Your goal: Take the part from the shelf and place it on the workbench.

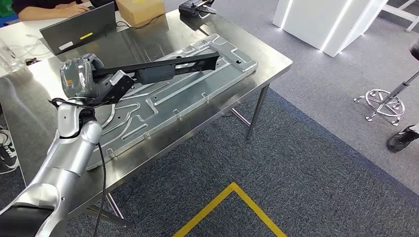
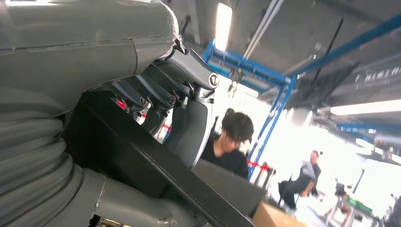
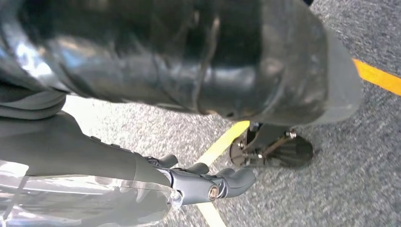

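A long black bar-shaped part (image 1: 163, 68) stretches over the steel workbench (image 1: 267, 57), above a large silver stamped panel (image 1: 188, 98) that lies flat on it. My left hand (image 1: 106, 85) grips the near end of the part. Whether the far end touches the panel I cannot tell. In the left wrist view the dark fingers (image 2: 187, 90) wrap around the black part (image 2: 127, 151). My right hand (image 3: 198, 182) hangs over the grey carpet beside a yellow line (image 3: 222, 142), holding nothing, its fingers loosely extended.
A laptop (image 1: 79, 27), a cardboard box (image 1: 140, 10) and a controller (image 1: 195, 7) sit at the table's far side, where a person (image 2: 231, 142) is seated. A white pillar (image 1: 321, 19) and a stool base (image 1: 383, 103) stand to the right.
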